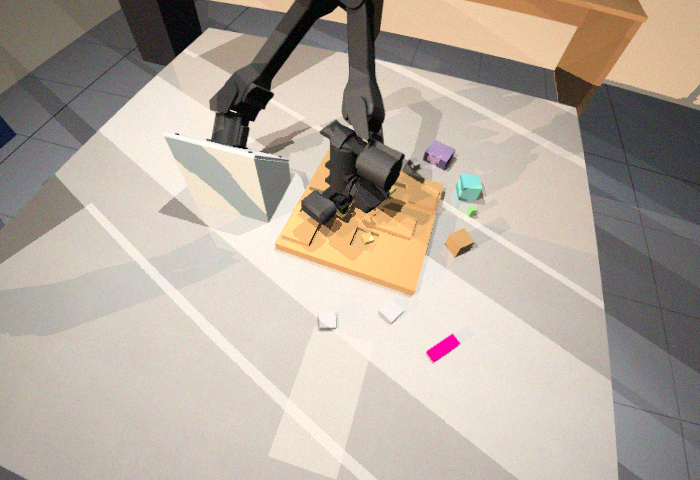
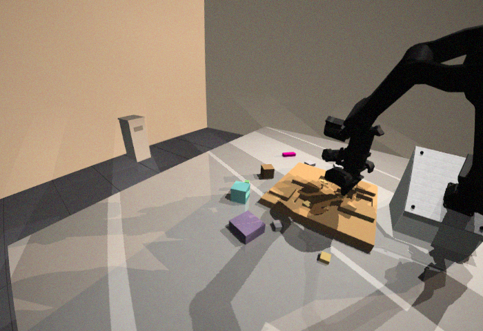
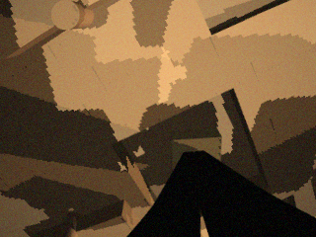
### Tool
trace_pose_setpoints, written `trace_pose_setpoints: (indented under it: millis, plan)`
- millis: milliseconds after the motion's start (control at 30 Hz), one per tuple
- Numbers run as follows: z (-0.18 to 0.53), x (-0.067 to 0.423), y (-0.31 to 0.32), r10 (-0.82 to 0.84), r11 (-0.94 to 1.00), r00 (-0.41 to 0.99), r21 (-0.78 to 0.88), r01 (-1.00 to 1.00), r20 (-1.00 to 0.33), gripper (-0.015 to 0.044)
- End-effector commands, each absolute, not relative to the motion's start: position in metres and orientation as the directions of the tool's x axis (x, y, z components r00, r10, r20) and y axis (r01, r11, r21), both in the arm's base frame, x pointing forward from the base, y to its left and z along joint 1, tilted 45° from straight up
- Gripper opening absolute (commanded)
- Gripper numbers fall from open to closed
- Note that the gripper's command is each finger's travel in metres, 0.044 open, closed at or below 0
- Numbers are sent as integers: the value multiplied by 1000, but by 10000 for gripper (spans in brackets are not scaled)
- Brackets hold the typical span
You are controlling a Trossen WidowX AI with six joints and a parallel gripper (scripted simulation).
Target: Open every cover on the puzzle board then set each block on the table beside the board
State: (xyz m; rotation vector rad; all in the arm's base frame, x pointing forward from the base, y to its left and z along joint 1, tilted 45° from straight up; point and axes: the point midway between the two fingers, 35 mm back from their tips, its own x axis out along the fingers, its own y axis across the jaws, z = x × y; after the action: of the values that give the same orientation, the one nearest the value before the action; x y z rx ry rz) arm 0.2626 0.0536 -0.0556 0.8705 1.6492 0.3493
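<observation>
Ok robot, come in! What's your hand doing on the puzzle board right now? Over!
Gripper shut, holding nothing, low over the puzzle board. Small yellow block on the board. Nothing plainly blocking.

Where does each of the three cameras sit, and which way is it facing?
Top: high over the table, looking steeply down at the puzzle board; arm and wrist show.
Exterior: low, off the table's side, looking across at the board with the arm on the right.
Wrist: on the hand, looking down close at the board's covers; only the shut jaws of the gripper show, holding nothing.
Shared: top and exterior both show the purple block on the table beside the board.
</observation>
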Motion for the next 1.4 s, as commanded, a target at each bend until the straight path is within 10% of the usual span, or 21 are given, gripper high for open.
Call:
trace_pose_setpoints:
  millis: [0, 333, 633, 667, 833, 1367]
  plan:
    - [-56, 261, 56, 703, 677, -49, 647, 352, -709, 0]
    - [-53, 263, 50, 702, 696, -45, 671, 255, -711, 0]
    - [-50, 263, 46, 702, 587, -47, 616, -525, -710, 0]
    - [-52, 262, 49, 705, 707, -45, 706, -33, -708, 26]
    - [-48, 263, 45, 704, 698, -45, 702, -143, -709, 144]
    - [-35, 265, 30, 702, 588, -46, 615, -525, -711, 144]
